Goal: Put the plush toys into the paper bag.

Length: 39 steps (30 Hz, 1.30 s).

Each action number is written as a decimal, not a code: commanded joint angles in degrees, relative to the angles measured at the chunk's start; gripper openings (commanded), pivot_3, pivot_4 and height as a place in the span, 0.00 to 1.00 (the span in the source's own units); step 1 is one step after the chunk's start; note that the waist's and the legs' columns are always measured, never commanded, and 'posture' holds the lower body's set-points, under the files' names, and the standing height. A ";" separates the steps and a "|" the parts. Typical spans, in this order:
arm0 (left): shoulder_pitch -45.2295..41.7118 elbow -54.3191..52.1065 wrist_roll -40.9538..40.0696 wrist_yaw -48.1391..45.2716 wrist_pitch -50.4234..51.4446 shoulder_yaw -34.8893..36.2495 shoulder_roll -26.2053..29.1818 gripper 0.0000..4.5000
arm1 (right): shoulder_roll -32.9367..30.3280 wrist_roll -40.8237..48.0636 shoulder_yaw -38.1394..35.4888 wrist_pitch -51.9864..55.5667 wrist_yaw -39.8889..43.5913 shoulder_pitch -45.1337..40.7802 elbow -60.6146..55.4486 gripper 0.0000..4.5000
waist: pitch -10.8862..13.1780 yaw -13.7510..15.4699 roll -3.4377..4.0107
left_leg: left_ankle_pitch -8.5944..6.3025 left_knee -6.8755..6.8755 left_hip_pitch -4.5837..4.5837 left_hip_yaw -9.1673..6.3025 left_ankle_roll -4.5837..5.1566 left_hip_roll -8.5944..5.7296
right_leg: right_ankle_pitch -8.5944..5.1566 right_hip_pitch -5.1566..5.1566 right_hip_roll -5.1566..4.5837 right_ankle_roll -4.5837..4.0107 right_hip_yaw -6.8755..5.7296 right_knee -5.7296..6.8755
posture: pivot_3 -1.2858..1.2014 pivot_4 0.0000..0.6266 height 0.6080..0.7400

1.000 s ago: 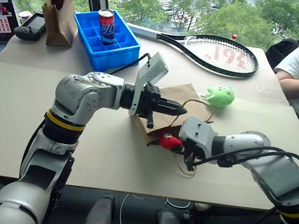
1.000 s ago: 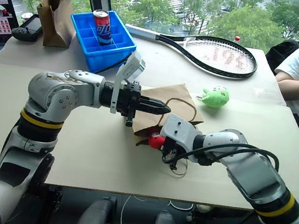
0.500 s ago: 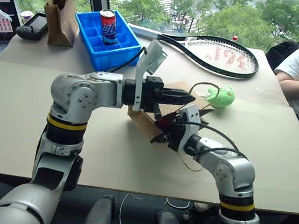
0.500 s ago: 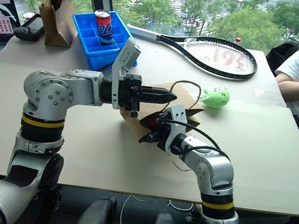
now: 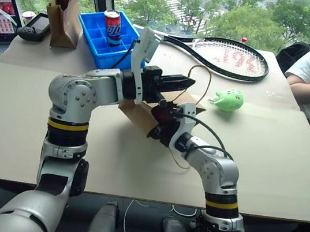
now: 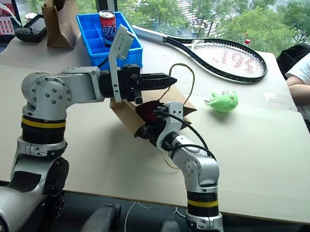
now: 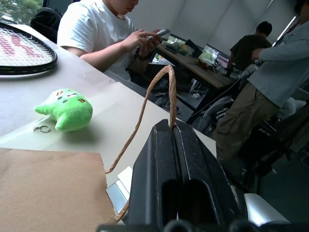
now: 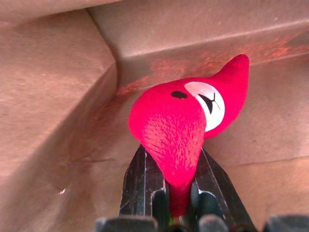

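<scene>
1. The left gripper (image 7: 173, 133) is clamped shut on a thin twine handle (image 5: 199, 76) of the creased kraft paper bag (image 5: 141, 113).
2. The right gripper (image 8: 176, 193) pinches the fuzzy red plush toy (image 8: 186, 125), inside the bag's mouth, leaves hidden.
3. The round light-green plush toy (image 5: 229, 99) lies beyond the bag.

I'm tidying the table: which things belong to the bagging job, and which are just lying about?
Job: paper bag, its twine handle, red plush toy, green plush toy.
Lying about: tennis racket, blue tray, soda can, darker bag.
</scene>
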 commanded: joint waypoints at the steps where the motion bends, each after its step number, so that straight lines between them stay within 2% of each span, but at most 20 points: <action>1: 0.29 -2.23 -1.28 0.32 -0.97 0.36 0.40 0.00 | -2.43 -1.48 1.74 -2.44 2.72 -0.29 -1.48 0.30 | 0.00 -0.03 0.00 | 0.01 -0.01 0.00 0.00 -0.01 0.00 | 0.00 0.00 0.00 -0.01 -0.01 0.00 | 0.52 0.24 1.00; 6: 1.59 -2.34 -0.46 1.14 -1.89 -0.04 1.52 0.00 | -11.89 -0.57 1.48 2.52 6.68 1.63 -10.87 0.68 | 0.01 0.10 0.01 | 0.02 -0.08 -0.02 -0.02 -0.03 0.00 | -0.02 -0.03 0.00 -0.03 -0.01 -0.01 | 0.52 0.24 1.00; 10: 2.42 -2.80 -0.87 2.07 -1.94 -0.22 1.12 0.00 | -20.91 3.79 -3.69 9.10 9.84 3.10 -19.61 0.98 | 0.01 0.22 0.01 | 0.02 -0.08 -0.02 -0.02 -0.04 -0.01 | -0.03 -0.02 0.00 -0.04 -0.02 -0.04 | 0.52 0.24 1.00; 14: 3.57 -3.33 -0.81 3.43 -1.50 -0.35 0.92 0.00 | -32.52 8.64 -14.10 14.03 15.06 5.13 -23.22 0.99 | 0.02 0.29 0.00 | 0.02 -0.08 -0.01 -0.03 -0.04 -0.01 | -0.06 0.01 0.00 -0.08 -0.02 -0.05 | 0.52 0.24 1.00; 17: 3.95 -3.74 -1.17 3.97 -1.39 -0.20 1.02 0.00 | -36.22 9.31 -17.58 13.76 15.36 5.60 -21.50 0.99 | 0.02 0.44 -0.01 | 0.02 -0.07 -0.02 -0.04 -0.03 -0.02 | -0.11 0.07 -0.01 -0.13 -0.03 -0.17 | 0.52 0.24 1.00; 18: 4.06 -3.92 -1.27 4.45 -1.32 -0.10 0.88 0.00 | -36.95 6.98 -18.17 11.33 14.01 4.88 -17.60 0.99 | 0.02 0.27 -0.01 | 0.02 -0.09 -0.03 -0.02 -0.03 -0.02 | -0.11 0.06 -0.01 -0.15 -0.02 -0.24 | 0.52 0.24 1.00; 20: 4.35 -4.69 -1.70 5.73 -0.93 0.18 0.34 0.00 | -35.73 -1.70 -16.78 0.26 7.61 -0.75 -1.65 0.99 | 0.02 -0.19 -0.02 | 0.02 -0.09 0.02 -0.03 -0.03 -0.02 | -0.11 0.09 -0.01 -0.16 -0.01 -0.29 | 0.52 0.24 1.00; 22: 4.47 -5.19 -2.03 6.46 -0.61 0.41 0.21 0.00 | -33.59 -6.31 -14.47 -7.74 4.79 -6.00 10.20 0.99 | 0.04 -0.27 0.01 | 0.03 -0.10 0.07 -0.03 -0.03 -0.05 | -0.11 0.10 0.00 -0.17 0.05 -0.56 | 0.52 0.24 1.00; 24: 4.40 -5.77 -2.26 7.32 -0.12 0.59 0.35 0.00 | -29.83 -10.44 -11.72 -18.21 3.54 -14.23 27.82 0.99 | 0.04 -0.64 0.02 | 0.12 -0.11 0.08 -0.02 -0.03 -0.07 | 0.00 0.10 0.00 -0.21 0.07 -0.60 | 0.52 0.24 1.00; 30: 4.62 -8.48 -3.47 10.53 1.06 2.05 1.00 0.00 | -24.50 -17.61 -10.50 -40.26 -1.69 -31.64 66.99 0.99 | 0.14 -1.37 0.10 | 0.19 -0.34 0.02 -0.06 -0.04 -0.12 | 0.24 0.08 0.03 -0.04 0.13 -0.62 | 0.52 0.24 1.00; 35: 5.99 -11.20 -4.78 13.42 2.07 3.78 1.55 0.00 | -23.21 -20.21 -10.86 -45.59 -5.13 -34.29 78.09 0.99 | 0.15 -0.92 0.09 | 0.19 -0.66 -0.14 -0.18 -0.05 -0.20 | 0.19 0.07 0.02 0.05 0.10 -0.83 | 0.52 0.24 1.00; 39: 6.78 -12.23 -5.17 14.48 2.22 3.95 2.24 0.00 | -22.28 -21.64 -11.05 -46.50 -6.22 -33.68 80.37 0.76 | 0.16 -1.10 0.10 | 0.23 -0.75 -0.09 -0.22 -0.12 -0.22 | 0.18 0.05 0.02 0.06 0.07 -0.78 | 0.52 0.24 1.00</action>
